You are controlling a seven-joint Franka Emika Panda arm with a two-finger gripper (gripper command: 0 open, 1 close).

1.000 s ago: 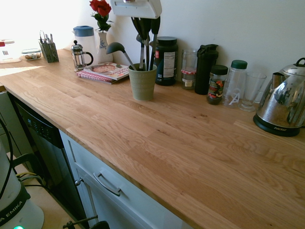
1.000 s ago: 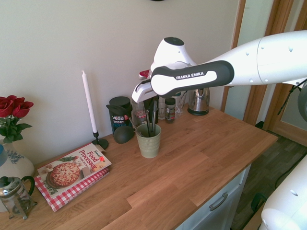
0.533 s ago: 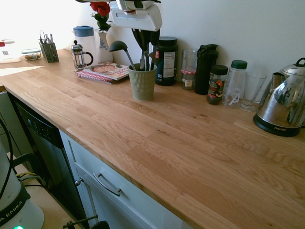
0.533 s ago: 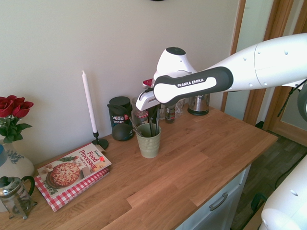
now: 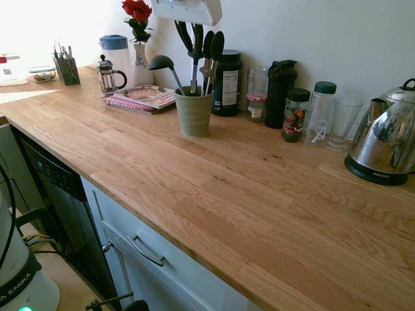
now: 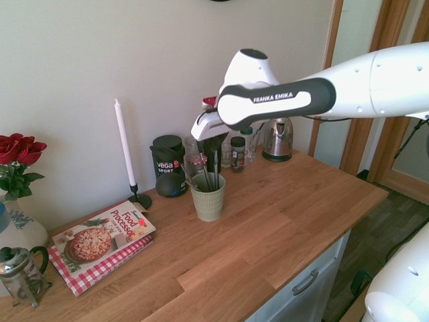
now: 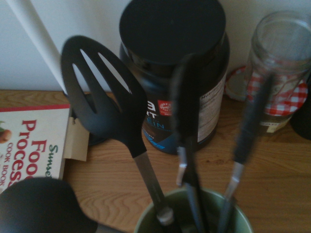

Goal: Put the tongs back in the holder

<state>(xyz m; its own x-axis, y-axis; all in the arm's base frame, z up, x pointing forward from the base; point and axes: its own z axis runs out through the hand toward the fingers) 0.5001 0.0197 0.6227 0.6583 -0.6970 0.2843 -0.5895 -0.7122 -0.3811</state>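
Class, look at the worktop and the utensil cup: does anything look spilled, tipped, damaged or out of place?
Nothing stands out. The tongs stand in the green holder with the ladle and slotted spatula; jars and kettle are upright.

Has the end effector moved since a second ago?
Yes. In the second exterior view the end effector has gone up, away from the green holder; the tongs stand in the holder, released.

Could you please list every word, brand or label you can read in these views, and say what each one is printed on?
"FRANKA EMIKA": dark band on the white robot arm.
"Food Processor": pizza-cover cookbook on the red-checked cloth.
"vega SPORT": black lidded tub.
Nutrition panel on that tub, spice jar label, silver kettle base: too small to read.
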